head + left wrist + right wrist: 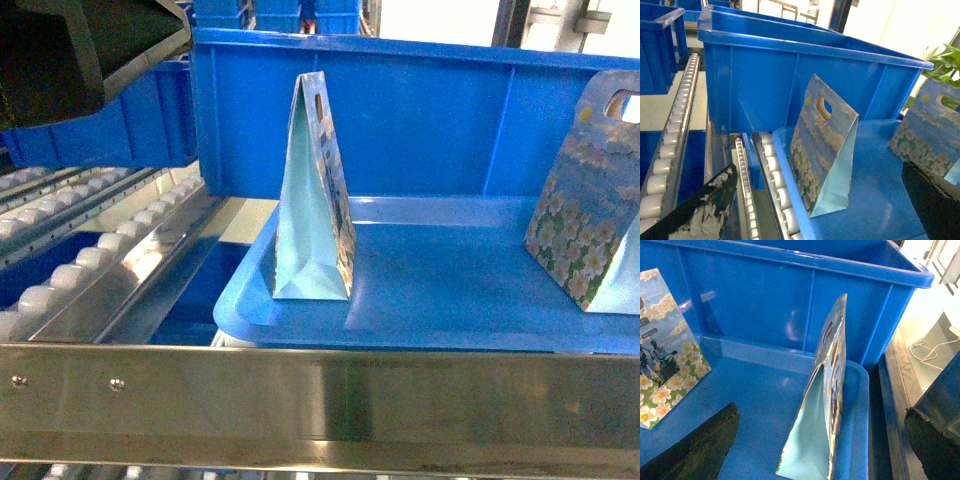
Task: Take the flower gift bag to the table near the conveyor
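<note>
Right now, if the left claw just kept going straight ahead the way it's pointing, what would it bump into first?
Probably the nearer flower gift bag, standing upright on the blue tray. The left gripper, jaws open, points at it, though depth is hard to judge.

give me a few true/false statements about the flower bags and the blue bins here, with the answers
1. Two flower-printed paper gift bags stand on a flat blue plastic tray. True: one toward the left, one at the right edge.
2. The left bag is lying flat on its side. False: it stands upright, its pale mint gusset facing the head camera.
3. A deep blue plastic bin sits directly behind the tray. True.
4. The left gripper is closed on a bag handle. False: its dark fingers are spread apart, touching no bag.
5. Rows of small white rollers run to the left of the tray. True.
6. The bags already rest on a white table. False: both are on the tray.
</note>
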